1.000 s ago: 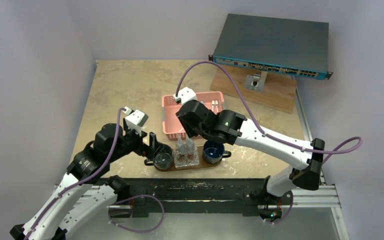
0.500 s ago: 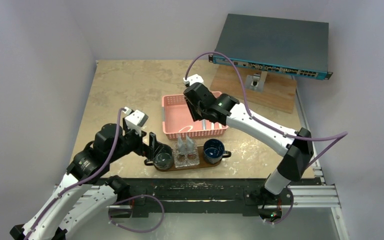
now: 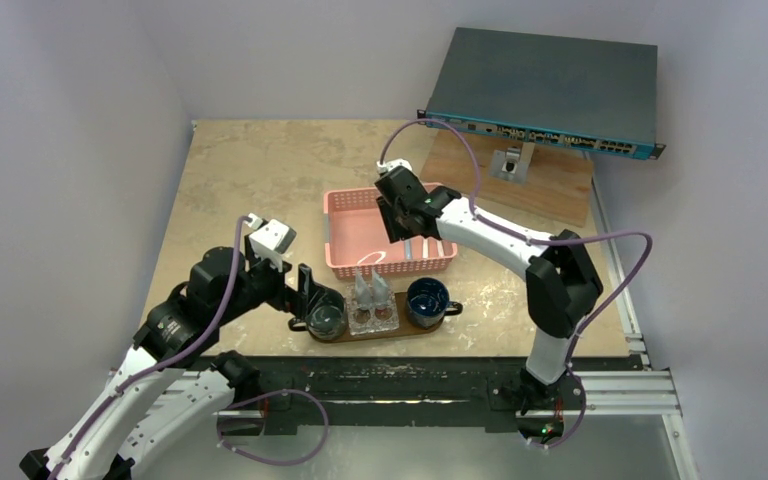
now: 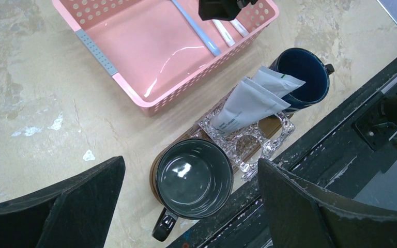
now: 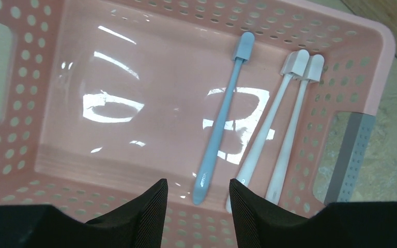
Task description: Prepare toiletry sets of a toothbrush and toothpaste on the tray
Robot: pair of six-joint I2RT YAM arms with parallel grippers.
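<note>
The blue-grey toothbrush [image 5: 222, 119] lies flat in the pink basket [image 5: 387, 46], beside two white toothbrushes [image 5: 281, 134]. My right gripper [image 5: 197, 188] hovers open just above the blue handle's end, gripping nothing. From above, the right gripper [image 3: 400, 212] is over the basket [image 3: 345, 215]. The brown tray [image 3: 400, 330] carries a dark grey mug [image 4: 194, 178], a clear holder with two toothpaste tubes [image 4: 250, 101] leaning in it, and a blue mug [image 4: 305, 75]. My left gripper [image 4: 190, 165] stands wide open above the grey mug, empty.
A network switch [image 3: 545, 85] rests on a wooden board [image 3: 550, 190] at the back right. A black rail [image 3: 410, 380] runs along the table's near edge, right in front of the tray. Walls close in on the left and back.
My right arm swung from above the tray back over the basket, and its jaws opened wider. The left arm has not moved.
</note>
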